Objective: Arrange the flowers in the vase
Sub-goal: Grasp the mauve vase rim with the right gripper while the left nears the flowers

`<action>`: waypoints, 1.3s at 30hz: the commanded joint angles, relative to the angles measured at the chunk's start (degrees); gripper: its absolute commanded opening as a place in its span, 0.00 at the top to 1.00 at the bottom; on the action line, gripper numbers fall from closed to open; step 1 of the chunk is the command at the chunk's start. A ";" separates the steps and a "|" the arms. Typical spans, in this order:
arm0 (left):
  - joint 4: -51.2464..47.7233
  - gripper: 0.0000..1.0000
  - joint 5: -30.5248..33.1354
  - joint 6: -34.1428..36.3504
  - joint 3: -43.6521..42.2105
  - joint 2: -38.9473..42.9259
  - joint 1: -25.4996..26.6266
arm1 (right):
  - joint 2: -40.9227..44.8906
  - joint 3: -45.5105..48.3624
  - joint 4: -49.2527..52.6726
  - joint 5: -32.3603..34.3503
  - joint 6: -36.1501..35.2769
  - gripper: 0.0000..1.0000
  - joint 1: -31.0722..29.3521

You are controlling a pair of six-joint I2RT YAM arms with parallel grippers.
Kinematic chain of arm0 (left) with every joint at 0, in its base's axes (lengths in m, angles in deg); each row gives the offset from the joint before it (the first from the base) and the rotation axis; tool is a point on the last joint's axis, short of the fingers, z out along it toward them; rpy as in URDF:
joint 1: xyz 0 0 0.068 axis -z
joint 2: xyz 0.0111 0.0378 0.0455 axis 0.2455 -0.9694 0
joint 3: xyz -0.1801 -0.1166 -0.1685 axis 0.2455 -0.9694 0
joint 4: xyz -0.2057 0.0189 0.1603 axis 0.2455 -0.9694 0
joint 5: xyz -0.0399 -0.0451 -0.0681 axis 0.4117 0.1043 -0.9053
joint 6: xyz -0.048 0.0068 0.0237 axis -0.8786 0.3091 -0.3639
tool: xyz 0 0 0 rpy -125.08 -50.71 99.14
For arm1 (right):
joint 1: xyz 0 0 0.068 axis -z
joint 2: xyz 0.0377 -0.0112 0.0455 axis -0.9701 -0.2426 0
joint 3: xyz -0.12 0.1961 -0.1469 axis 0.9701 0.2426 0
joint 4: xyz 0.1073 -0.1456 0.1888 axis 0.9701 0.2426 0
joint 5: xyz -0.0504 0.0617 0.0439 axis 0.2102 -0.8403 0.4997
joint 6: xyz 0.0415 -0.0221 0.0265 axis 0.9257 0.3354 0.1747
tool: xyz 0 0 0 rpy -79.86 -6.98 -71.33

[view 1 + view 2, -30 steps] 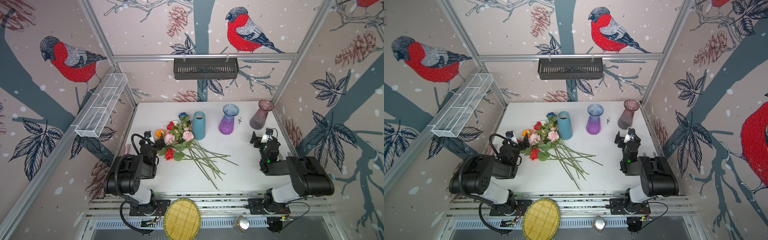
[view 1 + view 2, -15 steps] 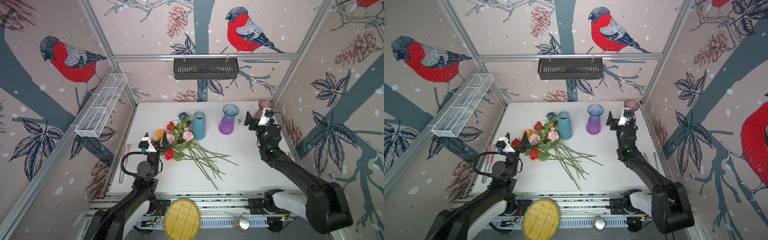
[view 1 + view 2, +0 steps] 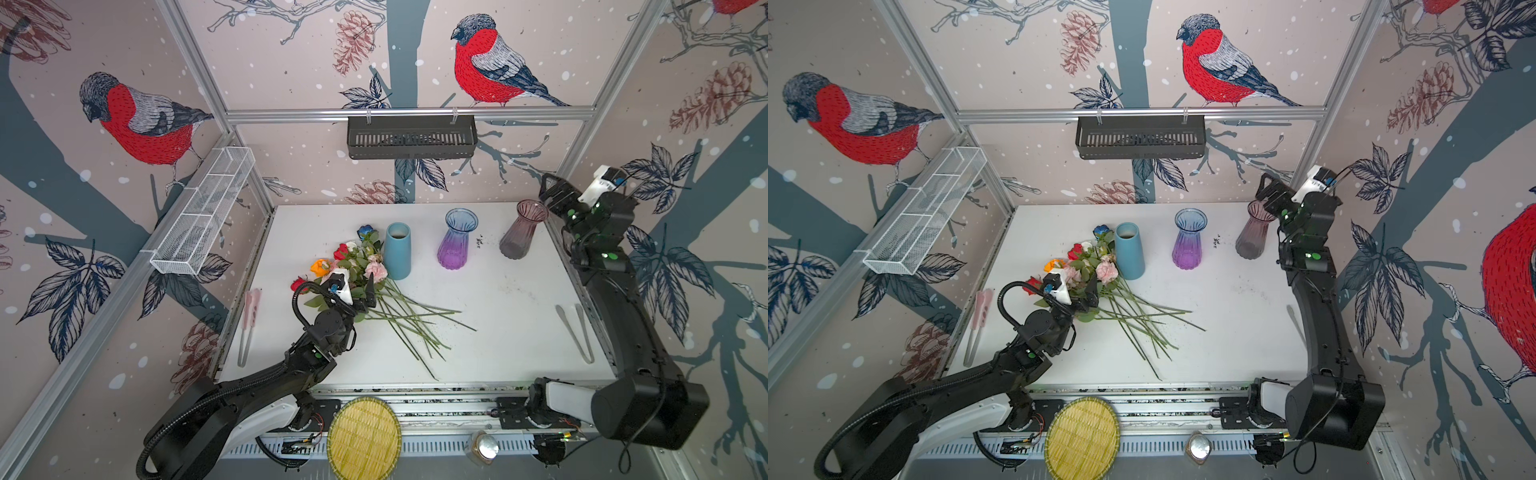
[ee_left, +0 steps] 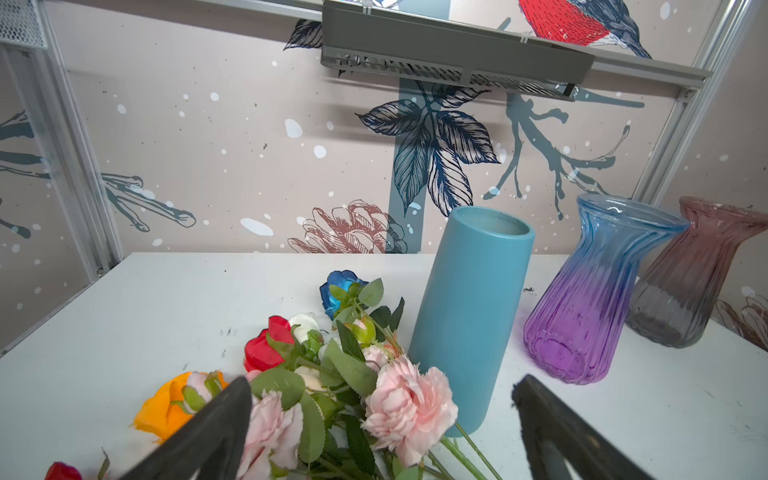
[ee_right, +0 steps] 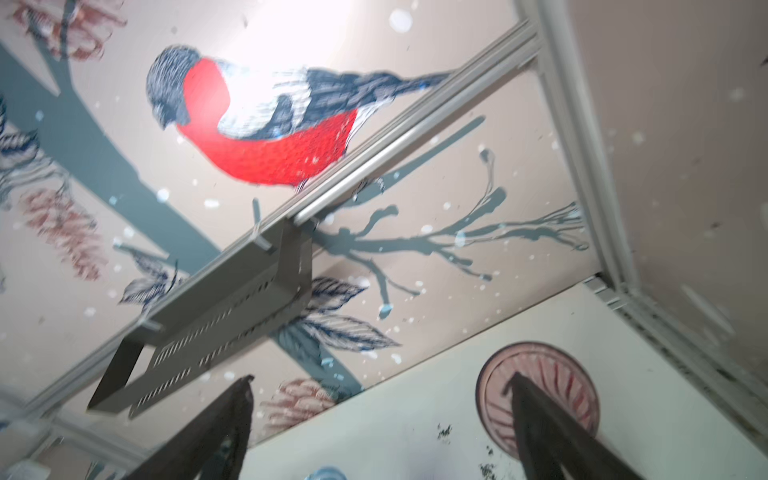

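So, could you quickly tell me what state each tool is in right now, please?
Left tool: open, holding nothing, over the flowers.
Right tool: open, holding nothing, above the pink vase.

Right wrist view blurred; pink vase (image 5: 540, 386) partly behind finger.

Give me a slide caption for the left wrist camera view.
Open left end effector poised over the flowers lying beside the upright blue vase.

both arms extended: left end effector (image 3: 360, 296) reached flowers (image 3: 361, 266), right rose.
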State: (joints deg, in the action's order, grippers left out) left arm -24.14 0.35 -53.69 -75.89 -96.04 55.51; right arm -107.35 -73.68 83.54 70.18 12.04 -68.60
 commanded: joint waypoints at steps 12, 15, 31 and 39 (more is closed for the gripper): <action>8.37 0.02 -0.30 -3.55 -8.53 11.80 0.10 | -24.24 -17.82 25.35 4.60 -5.40 0.29 2.88; 8.71 0.02 -3.32 -3.71 -7.99 10.01 0.10 | -28.67 -20.78 26.68 4.49 -5.21 0.30 2.93; 2.64 0.03 1.61 -9.12 -4.64 9.79 0.08 | -25.36 -14.12 25.28 3.09 -3.54 0.90 3.11; -0.51 0.03 1.85 -8.09 -2.34 7.31 0.08 | -9.39 0.20 23.90 -2.37 -0.29 0.97 2.69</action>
State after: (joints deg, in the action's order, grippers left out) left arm -24.49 1.16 -61.79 -78.80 -88.11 55.53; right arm -121.67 -77.00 112.13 72.41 8.91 -65.52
